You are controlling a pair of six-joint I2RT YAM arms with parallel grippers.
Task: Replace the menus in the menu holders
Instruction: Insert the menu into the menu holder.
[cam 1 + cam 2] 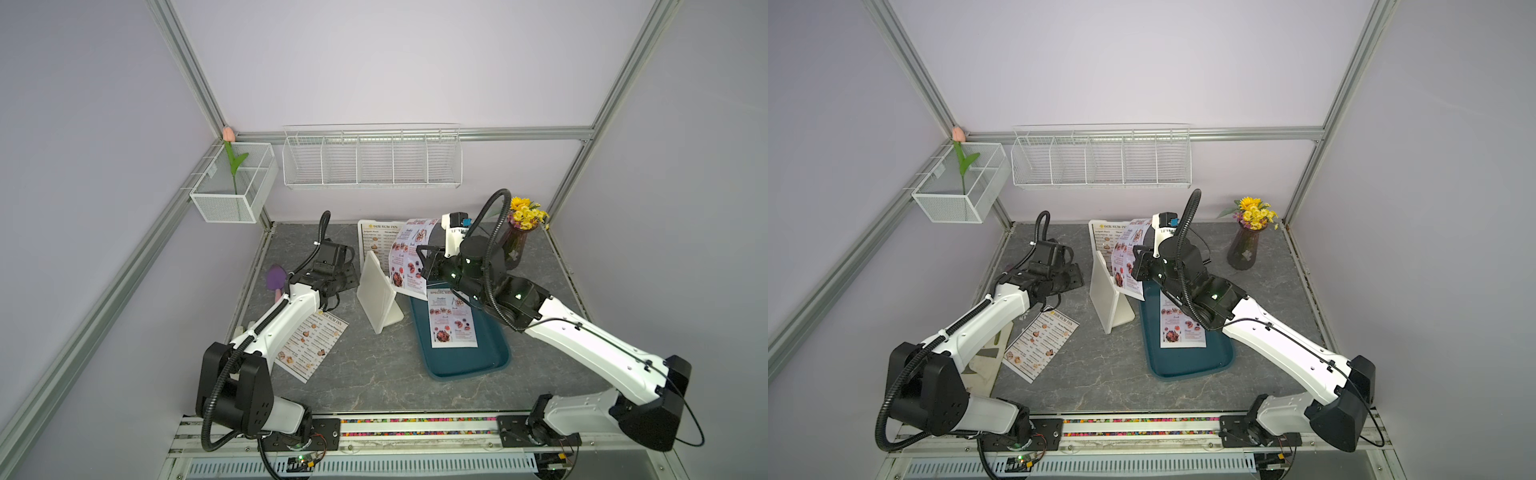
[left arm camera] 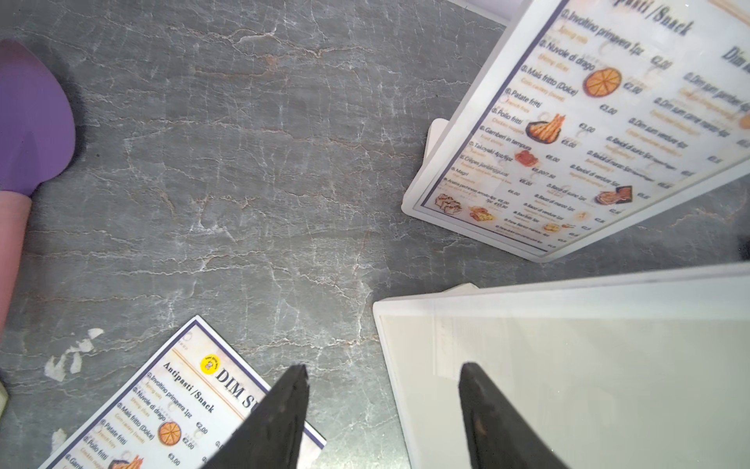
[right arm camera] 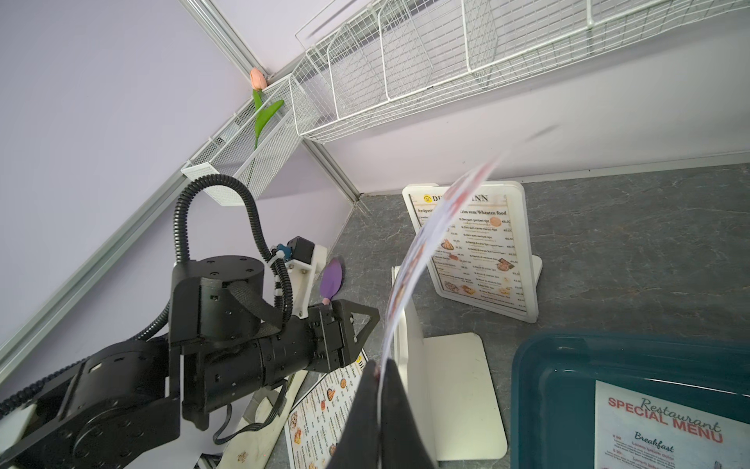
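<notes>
Top views, writing: "DIM SUM INN" in black heads the loose menu (image 1: 311, 345), a thin paper sheet lying flat on the grey marbled tabletop (image 1: 374, 382). It also heads the sheet inside the far holder (image 1: 362, 226), a white plastic frame. Red "SPECIAL MENU" heads the tray menu (image 1: 453, 320), which lies in the teal tray (image 1: 469, 368), a rectangular plastic one.
Top views, held menu: the held menu (image 1: 1126, 257) is a curled, red-headed paper sheet. Its long axis is upright with the heading toward the back wall, just beside the empty holder (image 1: 1104, 291), a second white plastic frame.
Top views, grippers: the right gripper (image 1: 423, 266) is pinched on the held menu's edge. The left gripper (image 1: 1069, 278) is on the empty holder's other side.
Left wrist, writing: "Antipasti /Snack" and "Patate fritti" are readable on the loose menu (image 2: 182, 406). The same list shows in the far holder (image 2: 418, 205).
Left wrist, hand: the left gripper (image 2: 384, 367) has its fingers apart and grips nothing. One finger is over the loose menu's corner, the other over the empty holder (image 2: 588, 365).
Right wrist, writing: the tray menu (image 3: 669, 430) reads "Restaurant SPECIAL MENU" and "Breakfast". The far holder (image 3: 523, 227) shows "Dim sum/Wheaten food".
Right wrist, grip: the right gripper (image 3: 379, 373) has its fingers together on the held menu (image 3: 418, 251), which rises edge-on from them.
</notes>
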